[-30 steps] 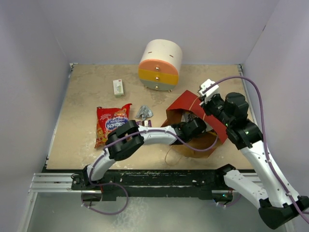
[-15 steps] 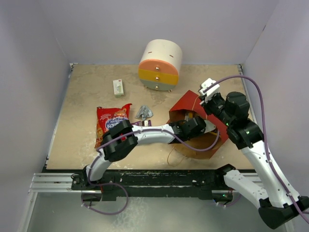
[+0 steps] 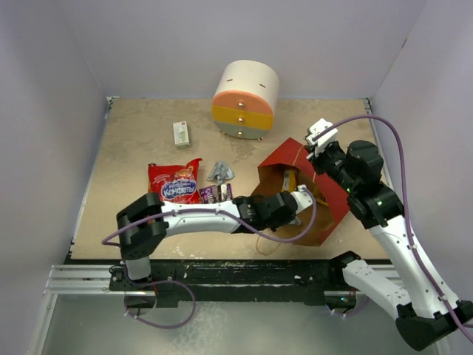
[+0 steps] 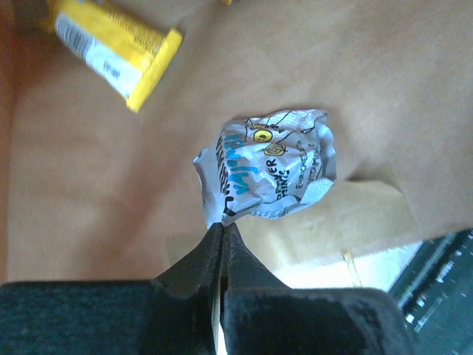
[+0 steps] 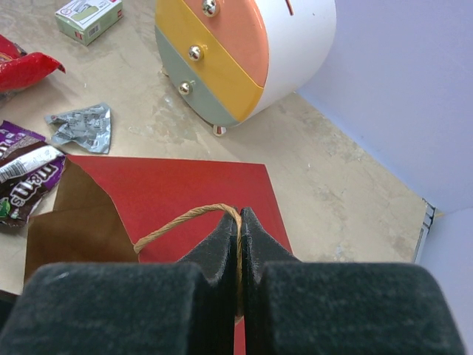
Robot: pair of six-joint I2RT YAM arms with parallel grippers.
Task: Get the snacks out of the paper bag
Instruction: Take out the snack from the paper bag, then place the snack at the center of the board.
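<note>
The paper bag lies on its side, red outside and brown inside, its mouth facing left. My left gripper reaches into it and is shut on a corner of a crumpled silver snack wrapper. A yellow wrapper lies deeper in the bag. My right gripper is shut on the bag's twisted paper handle above the red side. Outside the bag lie the red chip bag, a silver wrapper and dark brown candy wrappers.
A round white-orange-yellow drawer unit stands at the back centre. A small white-green box lies left of it. Walls close the table on three sides. A second loop handle trails near the front edge.
My left gripper closed on the silver wrapper inside the bag and drew back toward the bag's mouth, its elbow swinging left. The right gripper kept hold of the handle.
</note>
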